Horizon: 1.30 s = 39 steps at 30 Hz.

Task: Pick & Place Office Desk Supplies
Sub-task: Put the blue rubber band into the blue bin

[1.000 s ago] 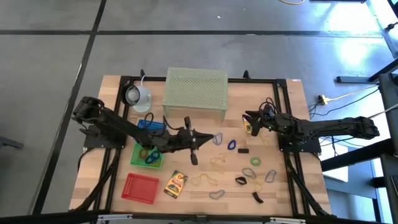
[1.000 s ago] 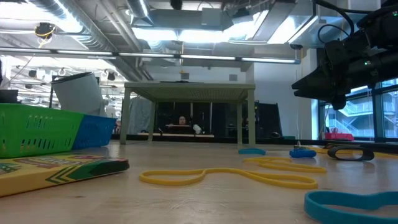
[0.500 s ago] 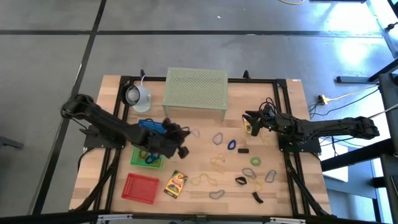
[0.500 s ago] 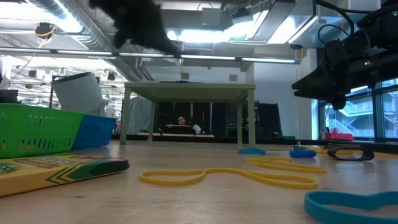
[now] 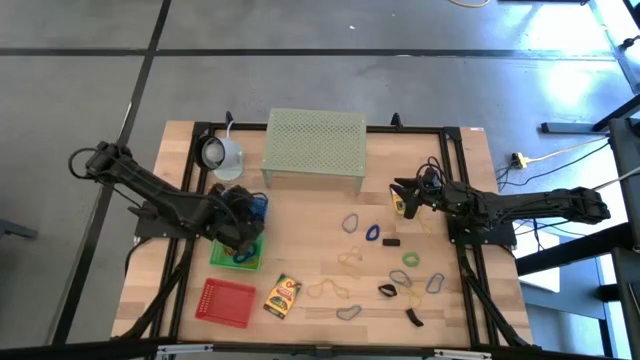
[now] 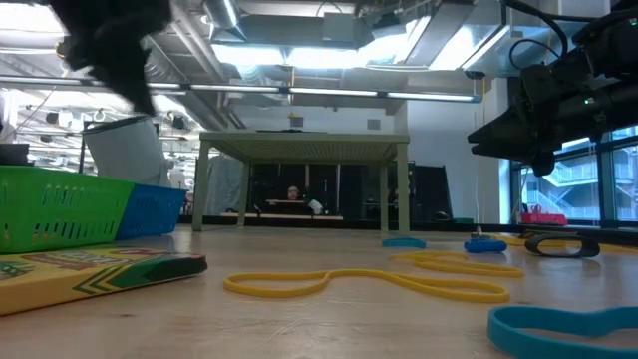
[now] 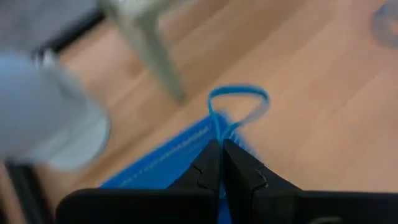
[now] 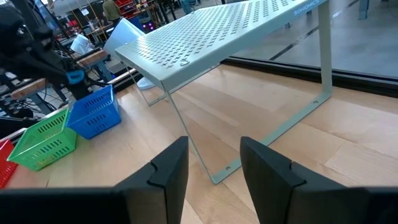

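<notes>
My left gripper (image 5: 244,214) hangs over the blue basket (image 5: 258,204) at the table's left, shut on a thin blue loop (image 7: 239,104). In the low view it is a dark blur (image 6: 110,45) at the upper left. My right gripper (image 8: 214,165) waits open near the mesh stand's right leg, with nothing between its fingers. Loose loops lie flat on the wood right of centre: blue (image 5: 350,222), green (image 5: 410,259), tan (image 5: 350,262), grey (image 5: 347,313). Black clips (image 5: 390,241) lie among them. A yellow printed box (image 5: 283,295) lies near the front. My left gripper pinches one end of the blue loop (image 7: 219,127) between its two fingertips (image 7: 210,158). The fingers slant downward from the table's left side. The rest of the loop sticks out past the fingertips, lifted clear above the blue basket (image 7: 155,168).
A green basket (image 5: 225,256) with loops in it and a red basket (image 5: 228,302) stand in front of the blue one. The pale green mesh stand (image 5: 313,150) and a white round lamp-like object (image 5: 220,155) stand at the back.
My left gripper has gone from the table's middle toward its left edge and a little toward the far edge, to above the blue basket. Its fingers have tipped over from level to pointing downward.
</notes>
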Available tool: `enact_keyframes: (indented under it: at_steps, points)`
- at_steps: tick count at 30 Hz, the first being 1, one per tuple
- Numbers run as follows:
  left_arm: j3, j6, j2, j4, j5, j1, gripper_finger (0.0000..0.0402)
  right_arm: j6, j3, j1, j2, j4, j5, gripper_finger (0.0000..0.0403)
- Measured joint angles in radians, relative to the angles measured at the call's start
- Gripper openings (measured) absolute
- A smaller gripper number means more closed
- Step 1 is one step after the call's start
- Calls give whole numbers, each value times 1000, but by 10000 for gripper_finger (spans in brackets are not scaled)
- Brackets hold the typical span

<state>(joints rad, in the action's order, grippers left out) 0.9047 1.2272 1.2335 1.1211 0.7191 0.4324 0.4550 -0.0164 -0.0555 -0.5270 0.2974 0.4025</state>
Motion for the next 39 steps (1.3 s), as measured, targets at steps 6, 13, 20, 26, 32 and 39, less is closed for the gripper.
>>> enact_keyframes:
  at_steps: [6, 13, 20, 26, 32, 39]
  points:
    - [-118, 111, 1, 0, -153, 0, 4, 0, 0, 0, 0, 0, 0, 146]
    - [-179, 176, 1, -2, -243, 0, 4, 0, 0, 0, 0, 0, 0, 146]
    - [-178, 177, 2, -4, -240, -1, 15, 0, 0, 0, 0, 0, 0, 146]
    - [-178, 220, 25, -6, -241, -2, 34, 0, 0, 0, 0, 0, 0, 146]
    - [-178, 226, 32, -40, -245, -2, 66, 0, 0, 0, 0, 0, 0, 146]
    - [-178, 123, 32, -117, -241, -2, 107, 0, 0, 0, 0, 0, 0, 146]
